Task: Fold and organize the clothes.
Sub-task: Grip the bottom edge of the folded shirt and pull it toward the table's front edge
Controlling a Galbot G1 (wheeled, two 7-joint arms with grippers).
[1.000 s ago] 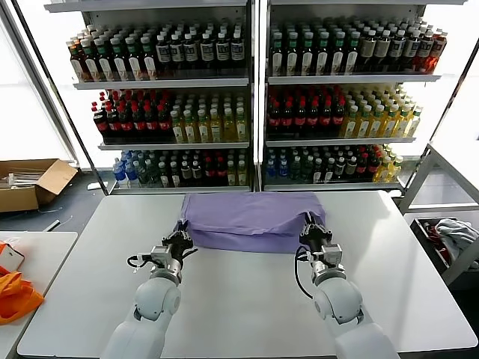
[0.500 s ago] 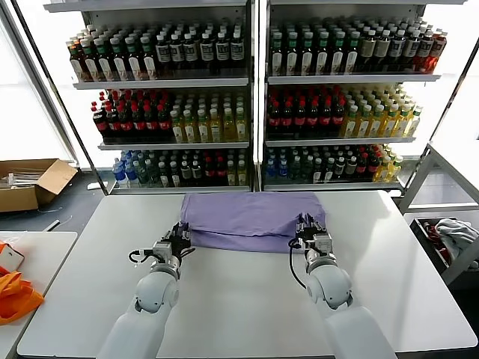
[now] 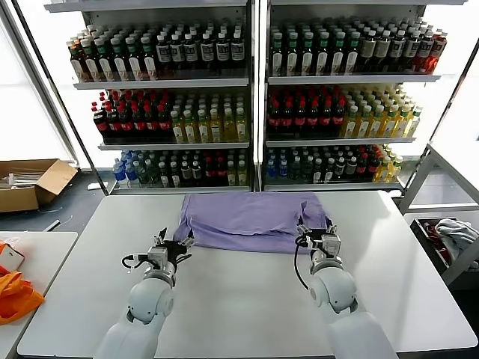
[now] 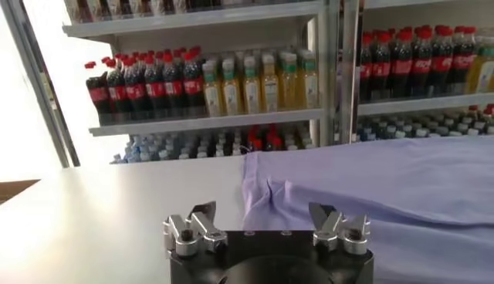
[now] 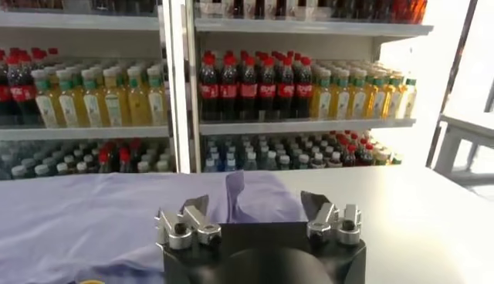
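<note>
A folded T-shirt (image 3: 251, 221) lies on the far half of the table (image 3: 239, 299), in front of shelves of bottles (image 3: 254, 97). The left gripper (image 3: 171, 250) sits at its near left corner, the right gripper (image 3: 317, 238) at its near right corner.

Both arms are glossy white, built of rounded, bulbous shell segments, each narrowing to a black wrist block. The left black two-fingered gripper (image 3: 174, 246) and the right black two-fingered gripper (image 3: 317, 235) carry silver metal finger mounts (image 4: 191, 230) with round screw heads. Behind each gripper's fingers, a thin black cable (image 3: 297, 271) loops out from the wrist.
</note>
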